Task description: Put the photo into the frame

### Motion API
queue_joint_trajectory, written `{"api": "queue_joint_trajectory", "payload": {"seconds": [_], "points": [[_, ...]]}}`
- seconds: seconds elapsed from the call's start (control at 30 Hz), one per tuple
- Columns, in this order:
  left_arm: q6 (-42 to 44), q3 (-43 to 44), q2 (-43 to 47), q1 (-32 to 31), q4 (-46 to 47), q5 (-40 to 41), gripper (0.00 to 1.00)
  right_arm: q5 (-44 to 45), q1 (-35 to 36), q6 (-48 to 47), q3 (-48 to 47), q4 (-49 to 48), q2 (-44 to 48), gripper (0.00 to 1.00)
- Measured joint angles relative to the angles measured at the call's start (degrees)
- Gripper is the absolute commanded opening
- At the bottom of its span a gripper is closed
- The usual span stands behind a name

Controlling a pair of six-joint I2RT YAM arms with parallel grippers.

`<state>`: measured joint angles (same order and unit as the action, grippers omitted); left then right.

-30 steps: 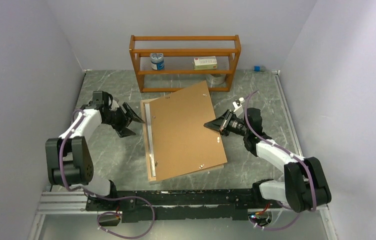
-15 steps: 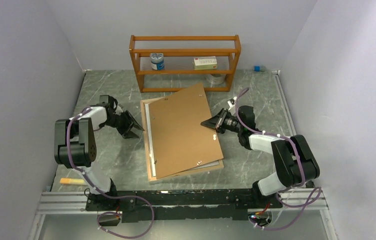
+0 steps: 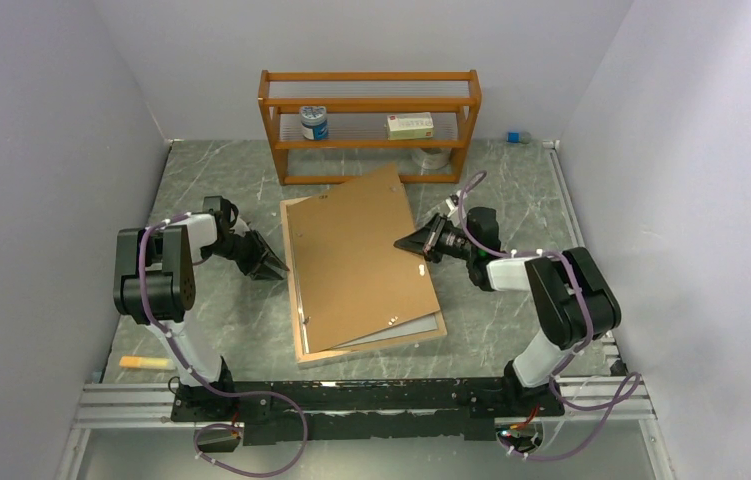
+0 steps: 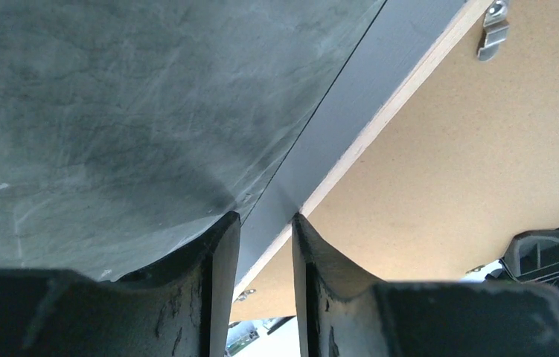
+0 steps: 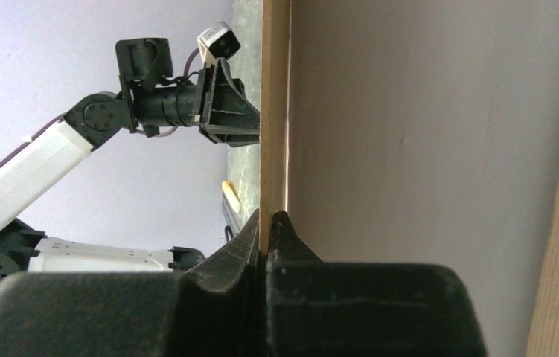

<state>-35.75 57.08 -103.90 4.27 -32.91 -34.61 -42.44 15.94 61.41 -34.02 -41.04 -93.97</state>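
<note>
The frame [image 3: 371, 350] lies face down in the middle of the table, its light wood back rim up. The brown backing board [image 3: 356, 260] rests on it, slightly askew, its right side raised. My right gripper [image 3: 406, 243] is shut on the board's right edge; in the right wrist view its jaws [image 5: 269, 216] pinch the thin board [image 5: 274, 111]. My left gripper [image 3: 273, 266] is at the frame's left rim; in the left wrist view its fingers [image 4: 265, 217] straddle and touch that rim [image 4: 313, 149]. A pale sheet [image 3: 406, 330] shows under the board's lower edge; I cannot tell whether it is the photo.
An orange wooden shelf rack [image 3: 371, 120] stands at the back with a jar [image 3: 314, 123] and a box [image 3: 410, 125] on it. A tape roll [image 3: 434, 158] lies under it. An orange pen [image 3: 143, 362] lies front left. Grey walls close both sides.
My right gripper has moved left and back with the board, swinging it closer over the frame. My left gripper has moved down at the frame's left rim and its fingers have narrowed.
</note>
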Motion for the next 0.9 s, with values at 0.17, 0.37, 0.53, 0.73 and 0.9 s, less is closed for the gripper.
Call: {"api": "queue_joint_trajectory", "payload": {"seconds": [0.17,0.37,0.53,0.73,0.9], "points": [[0.0,0.0,-0.3,0.0,0.5,-0.6,0.37,0.0,0.0,-0.4,-0.1,-0.5,-1.1,0.00],[-0.1,0.0,-1.0,0.0,1.3,-2.0,0.37,0.1,0.8,-0.5,-1.1,-1.1,-2.8,0.00],[-1.5,-0.3,-1.1,0.1,2.1,-2.4,0.35,1.7,3.0,0.1,-1.2,-1.0,-2.8,0.05],[-2.3,-0.5,-1.2,0.7,2.2,-2.8,0.33,5.0,4.5,-0.9,-1.2,2.2,-1.7,0.25],[-2.4,-0.5,-1.4,0.7,2.3,-3.2,0.35,7.4,5.1,-3.7,-1.3,7.5,-1.4,0.45]]}}
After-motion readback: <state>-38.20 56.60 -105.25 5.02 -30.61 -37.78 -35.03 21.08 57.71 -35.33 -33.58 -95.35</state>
